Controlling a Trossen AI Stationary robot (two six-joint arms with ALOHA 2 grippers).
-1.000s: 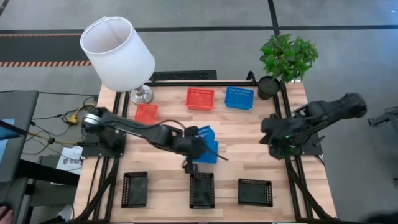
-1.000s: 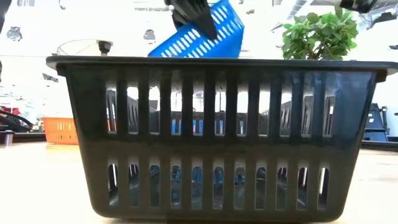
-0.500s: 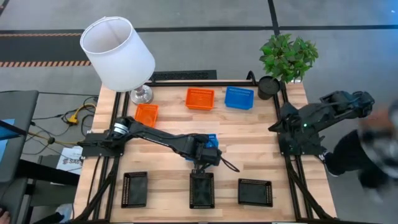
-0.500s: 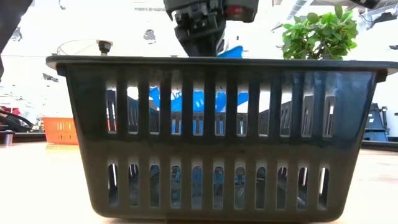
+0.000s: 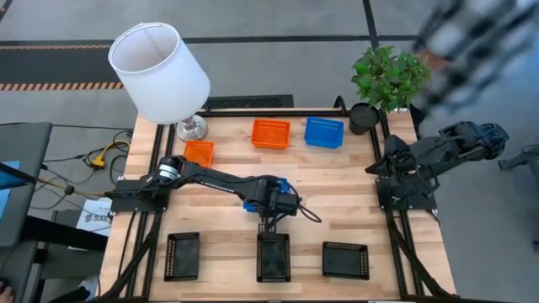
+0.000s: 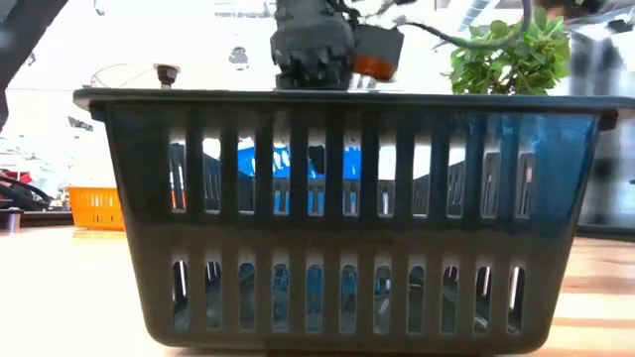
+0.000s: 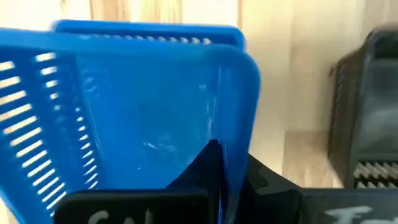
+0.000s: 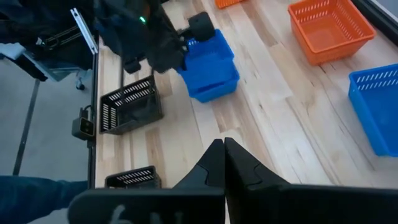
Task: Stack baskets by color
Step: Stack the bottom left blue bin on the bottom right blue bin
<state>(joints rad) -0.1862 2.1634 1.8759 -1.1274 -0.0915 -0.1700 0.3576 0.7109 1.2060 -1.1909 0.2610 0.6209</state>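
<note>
The left tool [image 5: 271, 210] grips the wall of a blue basket [image 5: 263, 195], holding it on another blue one at mid-desk [image 5: 337, 181], just beyond the middle black basket [image 5: 273, 257]. The right tool [image 8: 224, 155] waits closed and empty at the desk's right edge.

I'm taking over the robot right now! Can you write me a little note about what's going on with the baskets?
Left end effector: shut on a blue basket mid-table, apparently nested in a second blue one.
Right end effector: shut, empty, parked at the table's right edge.
Third blue basket and two orange baskets sit at the back; three black baskets line the front, all single.
Done: blue pair, nearly.
Left: release, add third blue, stack orange and black.
</note>
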